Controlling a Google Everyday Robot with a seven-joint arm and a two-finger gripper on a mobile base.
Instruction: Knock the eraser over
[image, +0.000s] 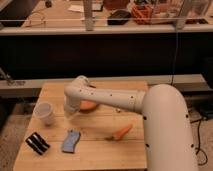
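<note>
The white arm (115, 100) covers most of an orange dish (89, 106), so only the dish's near rim shows. The arm's bulky lower part runs off the bottom edge and hides the near right corner of the table (100, 155). The gripper (70, 113), just right of the cup (45, 113), is a pale blur. The clutter on the far counter (125, 17) is too blurred to name.

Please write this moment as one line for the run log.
task: knock eraser over | gripper: low, beside cup | eraser: near front table edge, apart from gripper | status: no contact yet
</note>
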